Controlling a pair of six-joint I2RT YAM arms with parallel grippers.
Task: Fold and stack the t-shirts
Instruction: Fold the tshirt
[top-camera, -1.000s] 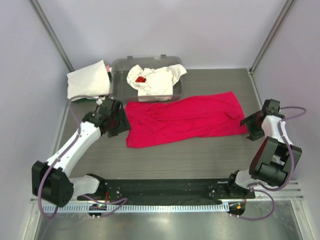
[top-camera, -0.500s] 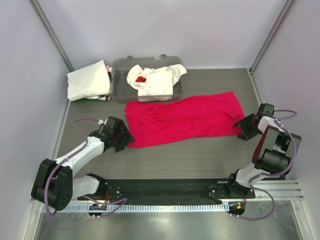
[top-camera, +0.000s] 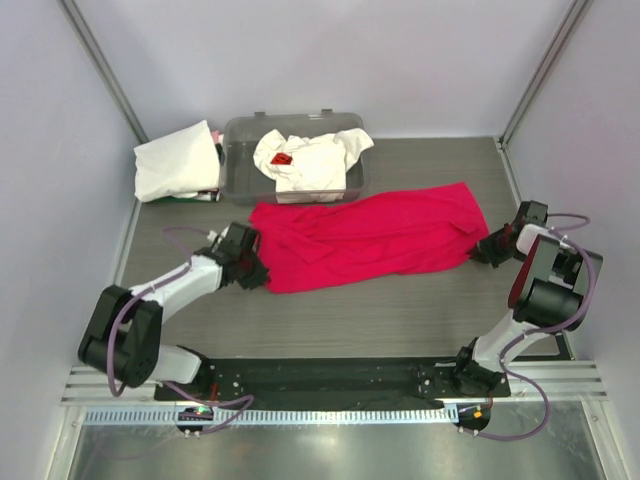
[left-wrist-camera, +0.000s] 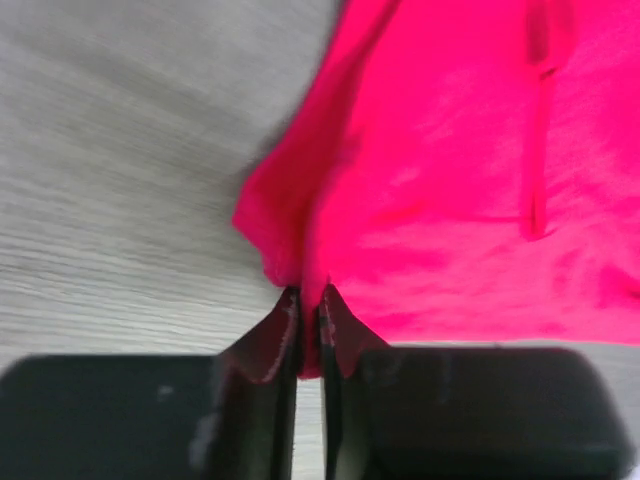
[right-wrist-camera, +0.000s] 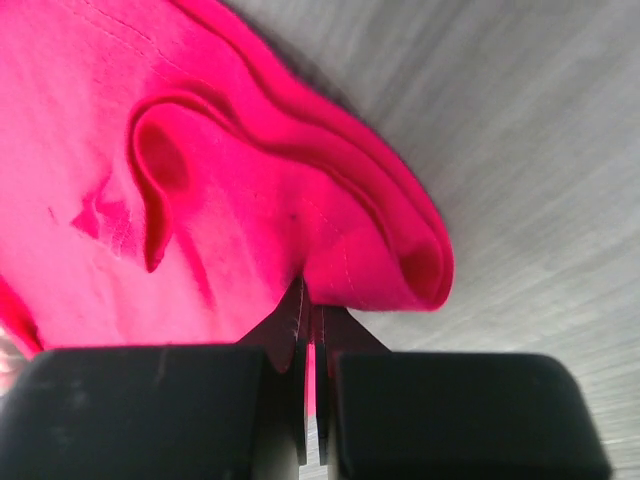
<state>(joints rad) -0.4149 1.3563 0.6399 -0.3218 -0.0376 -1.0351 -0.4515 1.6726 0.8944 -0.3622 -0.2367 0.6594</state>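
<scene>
left wrist, left gripper (left-wrist-camera: 308, 302) pinching red t-shirt (left-wrist-camera: 450, 180)

Crimson t-shirt (top-camera: 370, 240), grey wood-grain table (top-camera: 400, 310)

A clear grey tub (top-camera: 238, 160) stands at the far side of the grey wood-grain worktop (top-camera: 400, 310), left of centre.
</scene>
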